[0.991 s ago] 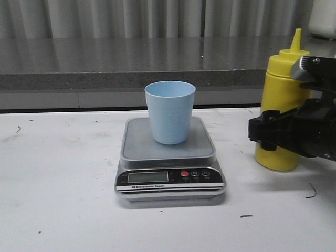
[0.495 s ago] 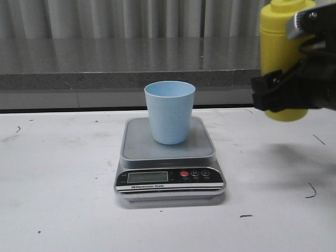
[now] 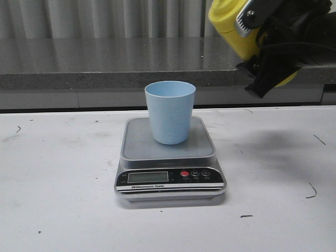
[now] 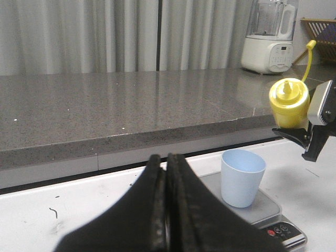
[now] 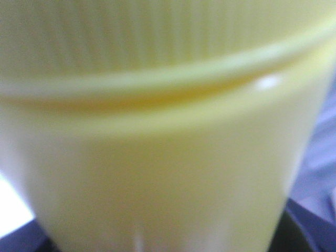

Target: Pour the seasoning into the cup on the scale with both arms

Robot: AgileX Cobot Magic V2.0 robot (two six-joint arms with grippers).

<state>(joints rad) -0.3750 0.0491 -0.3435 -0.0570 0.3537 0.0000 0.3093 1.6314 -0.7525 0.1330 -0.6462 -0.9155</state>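
Note:
The pale blue cup point(image 3: 169, 112) stands upright on the silver-grey scale point(image 3: 169, 157) at the table's middle; both also show in the left wrist view, the cup point(image 4: 242, 177) on the scale point(image 4: 270, 210). My right gripper point(image 3: 268, 63) is shut on the yellow seasoning bottle point(image 3: 233, 26), held high right of the cup and tilted left, its nozzle out of the front view. The left wrist view shows the bottle point(image 4: 288, 101) with its cap on. The bottle point(image 5: 157, 157) fills the right wrist view. My left gripper point(image 4: 166, 210) is shut and empty, left of the scale.
A grey stone counter point(image 3: 105, 63) runs behind the white table point(image 3: 63, 184), with curtains beyond. A white blender point(image 4: 269, 37) and a wooden rack point(image 4: 321, 31) stand on the counter at the far right.
My right gripper has lifted the seasoning bottle off the table, raised it high and tilted it leftward toward the cup. The cup and scale have not moved.

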